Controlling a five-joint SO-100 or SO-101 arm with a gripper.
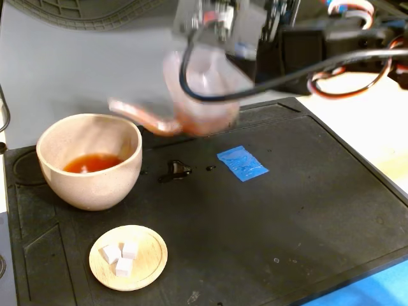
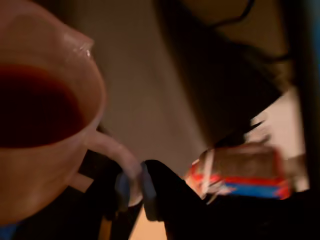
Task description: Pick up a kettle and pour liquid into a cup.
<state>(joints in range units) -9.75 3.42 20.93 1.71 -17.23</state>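
Observation:
The pinkish translucent kettle (image 1: 205, 95) hangs blurred in the air above the black mat, to the right of the cup. Its thin spout (image 1: 137, 115) points left, its tip near the cup's right rim. My gripper (image 1: 217, 39) comes from the right and is shut on the kettle's white loop handle (image 2: 112, 150). In the wrist view my gripper (image 2: 134, 189) pinches that loop, and dark liquid (image 2: 35, 105) sits inside the kettle (image 2: 45, 165). The beige speckled cup (image 1: 95, 185) stands at the left and holds reddish-brown liquid (image 1: 92, 164).
A small dark spill (image 1: 173, 170) lies on the black mat (image 1: 287, 217) right of the cup. A blue tape patch (image 1: 241, 163) lies mid-mat. A wooden dish (image 1: 150, 261) with three white cubes sits in front of the cup. The arm's cables (image 1: 344, 67) hang at top right.

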